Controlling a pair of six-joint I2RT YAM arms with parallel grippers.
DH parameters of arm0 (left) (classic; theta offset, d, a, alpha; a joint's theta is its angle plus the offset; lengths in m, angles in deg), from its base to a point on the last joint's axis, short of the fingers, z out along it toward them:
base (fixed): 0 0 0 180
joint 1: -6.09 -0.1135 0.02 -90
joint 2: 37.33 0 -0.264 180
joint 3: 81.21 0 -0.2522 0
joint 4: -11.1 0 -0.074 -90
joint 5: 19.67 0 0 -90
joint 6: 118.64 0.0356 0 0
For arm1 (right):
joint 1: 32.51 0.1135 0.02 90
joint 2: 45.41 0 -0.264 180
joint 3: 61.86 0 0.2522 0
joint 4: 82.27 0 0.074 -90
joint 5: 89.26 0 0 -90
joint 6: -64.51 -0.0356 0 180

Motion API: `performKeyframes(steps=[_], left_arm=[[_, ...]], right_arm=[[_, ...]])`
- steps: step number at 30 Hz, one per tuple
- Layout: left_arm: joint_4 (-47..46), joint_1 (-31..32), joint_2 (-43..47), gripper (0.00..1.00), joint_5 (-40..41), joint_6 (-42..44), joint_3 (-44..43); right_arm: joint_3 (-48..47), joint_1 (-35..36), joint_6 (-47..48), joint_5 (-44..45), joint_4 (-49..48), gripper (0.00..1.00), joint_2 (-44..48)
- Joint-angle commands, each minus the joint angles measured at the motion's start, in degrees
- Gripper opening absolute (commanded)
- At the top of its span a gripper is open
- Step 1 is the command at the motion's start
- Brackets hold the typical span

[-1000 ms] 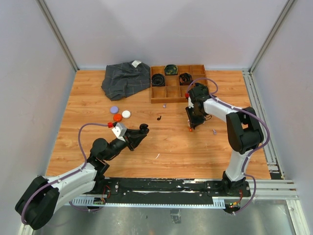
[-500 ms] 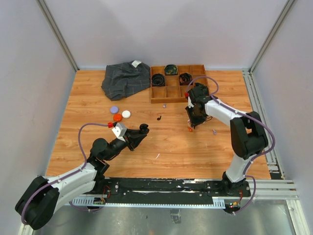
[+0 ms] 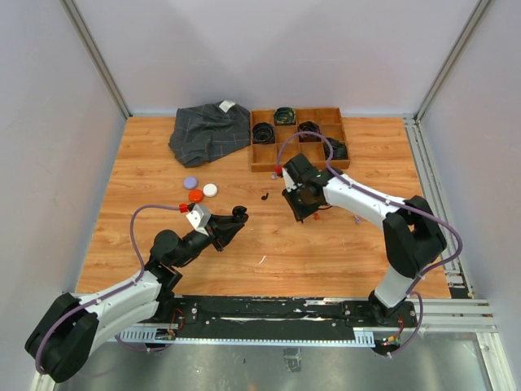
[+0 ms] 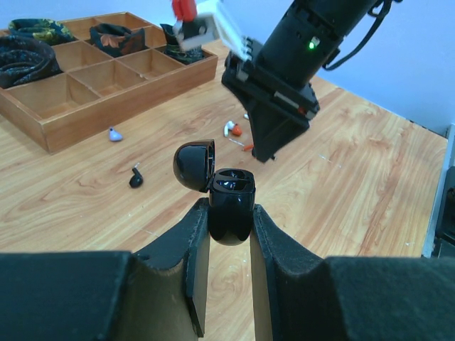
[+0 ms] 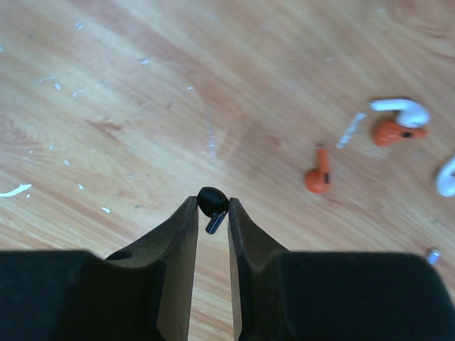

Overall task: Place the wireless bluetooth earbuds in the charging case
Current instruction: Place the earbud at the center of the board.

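Your right hand (image 5: 212, 213) has swung left toward centre, pinched nearly closed on a black earbud (image 5: 210, 202), probably stem-down for insertion; your left hand (image 4: 229, 231) clamps the charging case (image 4: 232, 213) upright, lid open, presenting the wells; spare earbuds (image 5: 318, 174) lie on the counter (image 5: 142, 85)

Clamps the black charging case (image 4: 231, 217) upright in the left pincer (image 4: 229, 210), lid swung open, up and to the left. Faces the right pincer (image 4: 266, 145) just beyond, pointed down over the bench (image 4: 355, 163). On the wood: a black earbud (image 4: 136, 179) beyond the case, a pale purple earbud (image 4: 115, 133) beside the wooden tray (image 4: 128, 105), orange and white earbuds (image 4: 233, 129) near the right pincer. In the tray's far compartments, dark coiled belts (image 4: 25, 64).
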Motion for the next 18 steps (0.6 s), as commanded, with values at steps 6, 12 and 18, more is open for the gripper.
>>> performKeyframes(steps=[6,12,18], left_arm=[[-2.31,-0.41,0.9,0.0,-0.7,0.28,-0.33],[-2.27,-0.41,1.17,0.0,-0.31,0.46,-0.11],[-2.35,-0.43,1.04,0.0,-0.29,0.42,-0.07]], right_arm=[[-2.05,6.47,0.87,-1.74,1.68,0.22,-8.34],[-1.86,7.24,1.25,-0.5,2.58,0.24,-10.33],[-2.94,7.26,2.02,1.07,5.39,0.32,-10.54]])
